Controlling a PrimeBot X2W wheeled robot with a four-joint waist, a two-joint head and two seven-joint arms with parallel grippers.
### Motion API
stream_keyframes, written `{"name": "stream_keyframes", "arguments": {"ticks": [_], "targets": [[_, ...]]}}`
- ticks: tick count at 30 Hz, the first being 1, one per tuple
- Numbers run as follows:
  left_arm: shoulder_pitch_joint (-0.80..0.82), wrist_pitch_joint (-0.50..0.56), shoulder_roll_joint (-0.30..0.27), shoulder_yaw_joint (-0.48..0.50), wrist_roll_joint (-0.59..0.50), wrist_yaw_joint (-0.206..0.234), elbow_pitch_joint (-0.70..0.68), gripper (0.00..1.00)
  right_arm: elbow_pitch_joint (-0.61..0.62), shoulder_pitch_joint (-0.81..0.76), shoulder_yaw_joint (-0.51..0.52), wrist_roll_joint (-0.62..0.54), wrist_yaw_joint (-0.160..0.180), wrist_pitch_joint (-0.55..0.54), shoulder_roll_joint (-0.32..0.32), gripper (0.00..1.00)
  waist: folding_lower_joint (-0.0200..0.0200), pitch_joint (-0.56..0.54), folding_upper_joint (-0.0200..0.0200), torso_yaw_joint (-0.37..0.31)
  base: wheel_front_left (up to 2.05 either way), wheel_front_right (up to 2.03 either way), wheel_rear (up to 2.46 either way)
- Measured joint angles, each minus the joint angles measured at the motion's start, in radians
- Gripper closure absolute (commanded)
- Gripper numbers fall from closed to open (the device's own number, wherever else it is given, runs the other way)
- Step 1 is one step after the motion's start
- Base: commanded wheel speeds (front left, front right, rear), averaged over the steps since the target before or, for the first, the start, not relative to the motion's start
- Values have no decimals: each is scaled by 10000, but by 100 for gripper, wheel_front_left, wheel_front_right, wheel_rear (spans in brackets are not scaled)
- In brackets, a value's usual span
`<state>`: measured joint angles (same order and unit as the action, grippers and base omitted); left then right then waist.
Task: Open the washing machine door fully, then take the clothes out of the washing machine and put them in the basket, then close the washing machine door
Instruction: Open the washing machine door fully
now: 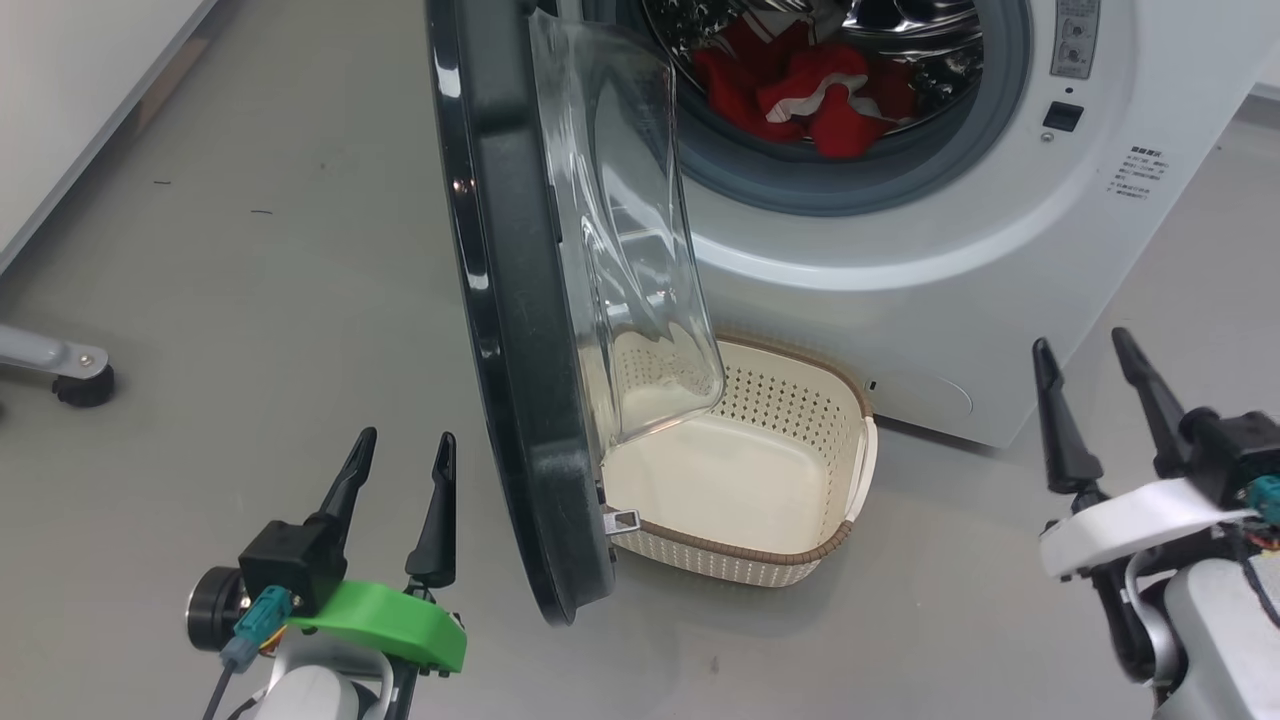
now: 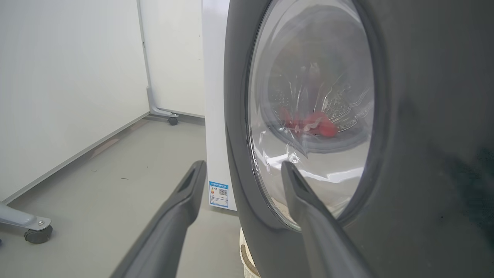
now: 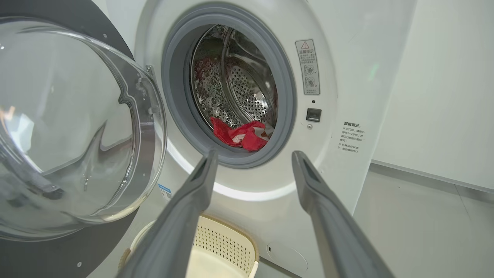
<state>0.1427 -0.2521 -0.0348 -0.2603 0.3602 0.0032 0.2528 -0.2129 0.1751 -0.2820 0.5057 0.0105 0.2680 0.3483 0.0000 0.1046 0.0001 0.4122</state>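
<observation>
The left gripper (image 1: pixel 408 437) sits lowest and closest in the head view. Its two dark fingers are spread wide with nothing between them, and they point up just beside the outer face of the washing machine door (image 1: pixel 500 250), with a strip of floor showing between fingertips and rim. The right gripper (image 1: pixel 1081 340) is across at the lower right, its fingers equally far apart and empty. It stands off the front corner of the washing machine (image 1: pixel 900 300), and its wrist view looks straight at the drum mouth. The door is swung out and stands edge-on to the head camera. Its glossy black rim faces the left gripper and its clear glass bowl (image 1: pixel 630 200) bulges towards the right. The lower edge of the door hangs over the left end of the basket (image 1: pixel 760 555). The basket rests on the grey floor (image 1: pixel 250 250) directly in front of the machine, beneath the drum opening, with its cream bottom in plain sight. Above it, inside the grey rubber ring (image 1: pixel 760 190), the clothes (image 1: pixel 800 90) lie in a red heap with white trim at the bottom of the steel drum. A black castor foot (image 1: pixel 85 385) stands on the floor well off to the left.
</observation>
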Motion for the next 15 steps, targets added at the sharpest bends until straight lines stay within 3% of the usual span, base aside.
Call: {"name": "stream_keyframes", "arguments": {"ticks": [2,7,15], "targets": [[-19,0,0,-2,0,0,8,0,-29,-118,86,-251,293,-65,-232,0,0,-3,-1,2,0,0,0],[-51,0,0,-4,0,0,15,0,119,-212,355,-637,640,-75,-788,0,0,17,0,5,0,0,0],[-53,0,0,-8,0,0,15,0,6,-637,445,-978,639,-75,-1365,0,0,42,0,16,0,0,0]]}}
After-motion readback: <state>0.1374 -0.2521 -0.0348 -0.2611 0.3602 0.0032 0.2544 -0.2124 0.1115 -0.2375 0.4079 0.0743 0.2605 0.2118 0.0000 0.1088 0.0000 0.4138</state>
